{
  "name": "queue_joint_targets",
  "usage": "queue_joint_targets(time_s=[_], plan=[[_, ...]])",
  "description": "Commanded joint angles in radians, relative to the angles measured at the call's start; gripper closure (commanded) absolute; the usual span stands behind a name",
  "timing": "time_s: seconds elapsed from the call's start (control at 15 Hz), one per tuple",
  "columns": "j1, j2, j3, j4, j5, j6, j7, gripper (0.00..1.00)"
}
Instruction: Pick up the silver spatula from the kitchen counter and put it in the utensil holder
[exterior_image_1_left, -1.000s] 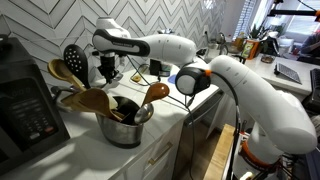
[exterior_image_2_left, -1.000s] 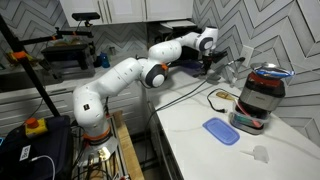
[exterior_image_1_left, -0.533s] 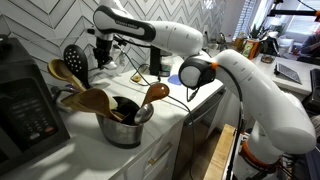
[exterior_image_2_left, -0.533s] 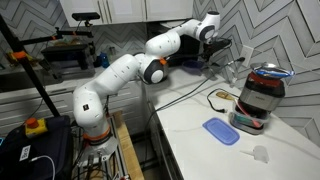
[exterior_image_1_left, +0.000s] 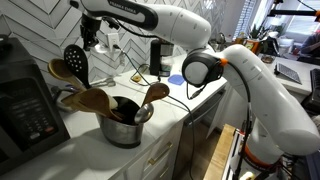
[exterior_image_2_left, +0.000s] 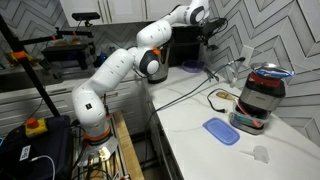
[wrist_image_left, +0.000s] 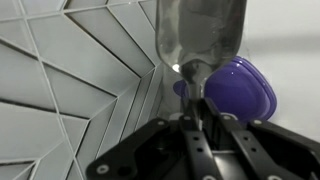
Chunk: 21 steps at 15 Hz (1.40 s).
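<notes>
Black fingers (wrist_image_left: 187, 135): squeezing together on the spatula's thin handle, one on each side.
Gripper (wrist_image_left: 200, 125): holding high above the counter (exterior_image_1_left: 175, 125), up beside the wall.
Spatula (wrist_image_left: 200, 35): silver blade sticking out past the fingertips, shining, hanging in the air and touching nothing else.
Wall (wrist_image_left: 70, 90): pale herringbone tiles running just beside the blade.
Lid (wrist_image_left: 245, 90): purple-blue and rounded, showing behind the blade, lying well apart from the fingers.
Holder (exterior_image_1_left: 125, 130): shiny round pot sitting on the counter well below the fingers, a little to one side.
Spoons (exterior_image_1_left: 92, 100): wooden ones leaning out of the holder, with a black slotted one (exterior_image_1_left: 73, 60) standing up among them.
Arm (exterior_image_1_left: 250, 80): white, arching up from the counter's edge.
</notes>
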Motion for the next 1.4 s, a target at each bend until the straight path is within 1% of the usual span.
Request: queue_joint_targets(time_s=[0.0,0.07,0.2,0.53,0.8,0.93,1.07,1.2,1.27,1.33], plan=[[0.005,-0.016,0.002,-0.021,-0.009,0.008,0.009,0.84],[0.006,-0.016,0.0,-0.022,-0.011,0.008,0.011,0.96],[0.003,-0.022,-0.017,-0.024,-0.031,0.001,0.012,0.96],[0.0,-0.088,-0.088,-0.041,-0.132,-0.144,-0.009,0.96],[0.015,-0.15,-0.154,-0.044,-0.243,-0.268,-0.086,0.96],[0.035,-0.173,-0.178,-0.045,-0.285,-0.321,-0.062,0.96],[0.072,-0.194,-0.204,-0.049,-0.334,-0.395,-0.009,0.96],[0.119,-0.205,-0.222,-0.054,-0.369,-0.494,0.099,0.96],[0.069,-0.189,-0.187,-0.04,-0.334,-0.414,0.023,0.96],[0.082,-0.192,-0.187,-0.041,-0.339,-0.426,0.037,0.84]])
